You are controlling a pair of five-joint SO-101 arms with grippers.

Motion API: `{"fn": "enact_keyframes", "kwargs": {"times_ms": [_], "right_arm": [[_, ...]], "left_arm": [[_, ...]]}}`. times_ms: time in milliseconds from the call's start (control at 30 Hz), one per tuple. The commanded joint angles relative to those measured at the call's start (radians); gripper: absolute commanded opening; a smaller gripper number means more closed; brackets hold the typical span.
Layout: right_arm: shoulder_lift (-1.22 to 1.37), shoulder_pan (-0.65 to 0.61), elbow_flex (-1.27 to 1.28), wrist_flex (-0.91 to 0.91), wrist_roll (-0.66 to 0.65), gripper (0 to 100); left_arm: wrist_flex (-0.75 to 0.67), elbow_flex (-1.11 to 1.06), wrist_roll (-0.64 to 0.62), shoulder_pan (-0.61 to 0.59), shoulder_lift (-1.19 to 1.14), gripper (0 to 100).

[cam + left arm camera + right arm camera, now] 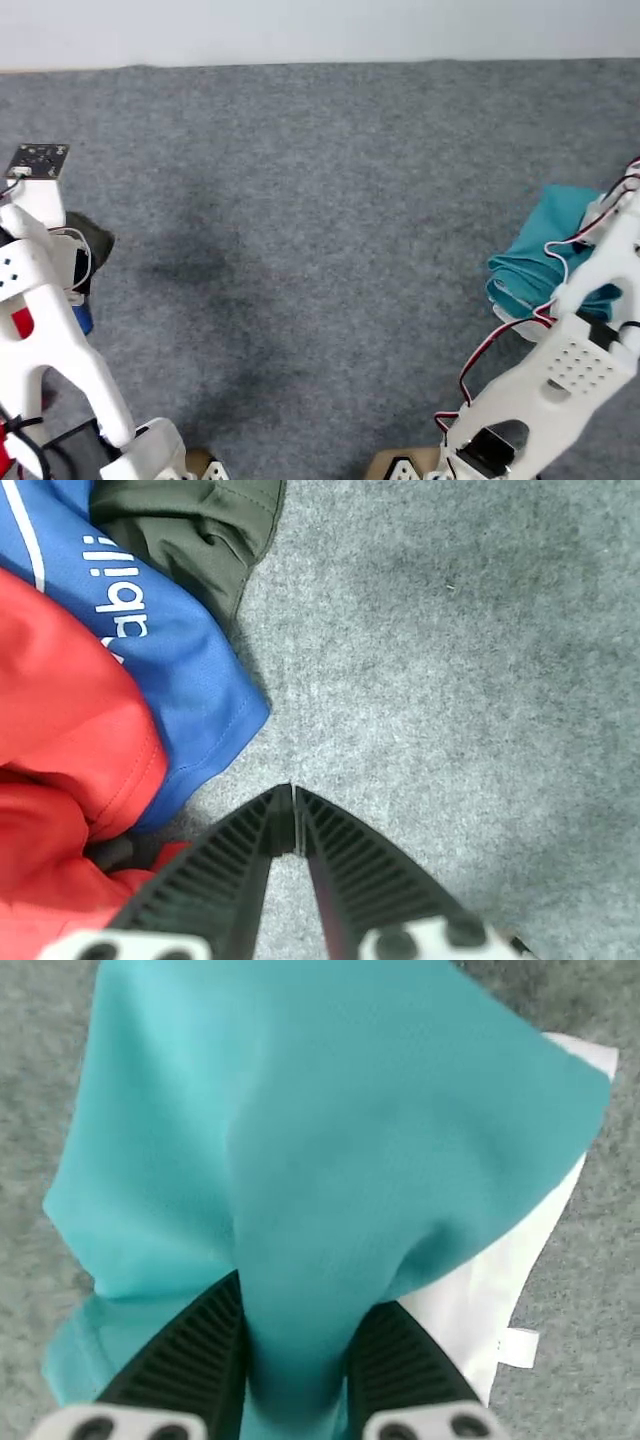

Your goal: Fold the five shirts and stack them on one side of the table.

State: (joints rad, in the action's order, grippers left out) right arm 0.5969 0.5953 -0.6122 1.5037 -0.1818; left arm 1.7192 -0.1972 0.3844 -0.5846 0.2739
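Observation:
A teal shirt (545,255) lies bunched at the table's right edge, on top of a white shirt (500,1300). My right gripper (295,1350) is shut on a fold of the teal shirt (330,1160), which rises between its fingers. At the left edge lie a red shirt (60,740), a blue shirt (170,670) with white print and a dark olive shirt (190,530), overlapping. My left gripper (295,820) hangs shut and empty over bare carpet, just beside the blue shirt's hem. In the high view the left arm (40,290) covers most of that pile, with the olive shirt (95,238) peeking out.
Grey carpet-like cloth (320,230) covers the table. A pale wall edge runs along the far side. The right arm's red, white and black cables (520,330) loop over the teal shirt.

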Motion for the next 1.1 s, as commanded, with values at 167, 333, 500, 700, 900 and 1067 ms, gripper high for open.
{"fn": "enact_keyframes", "kwargs": {"times_ms": [167, 333, 500, 700, 900, 1067], "right_arm": [[-0.117, 0.010, -0.110, 0.163, 0.029, 34.1], [-0.159, -0.002, -0.161, 0.232, 0.026, 32.1], [-0.168, -0.007, -0.157, 0.280, 0.025, 20.7], [-0.107, -0.027, -0.123, 0.291, -0.025, 3.2], [-0.099, -0.110, 0.044, 0.291, 0.032, 0.9], [-0.094, -0.205, 0.146, 0.289, 0.051, 0.9]], "left_arm": [[0.031, 0.005, 0.009, 0.071, 0.032, 1], [0.032, 0.005, 0.008, 0.077, 0.034, 1], [0.032, 0.005, 0.008, 0.077, 0.037, 1], [0.032, 0.004, 0.008, 0.075, 0.038, 1], [0.032, 0.004, 0.008, 0.075, 0.034, 1], [0.032, 0.004, 0.009, 0.075, 0.031, 1]]}}
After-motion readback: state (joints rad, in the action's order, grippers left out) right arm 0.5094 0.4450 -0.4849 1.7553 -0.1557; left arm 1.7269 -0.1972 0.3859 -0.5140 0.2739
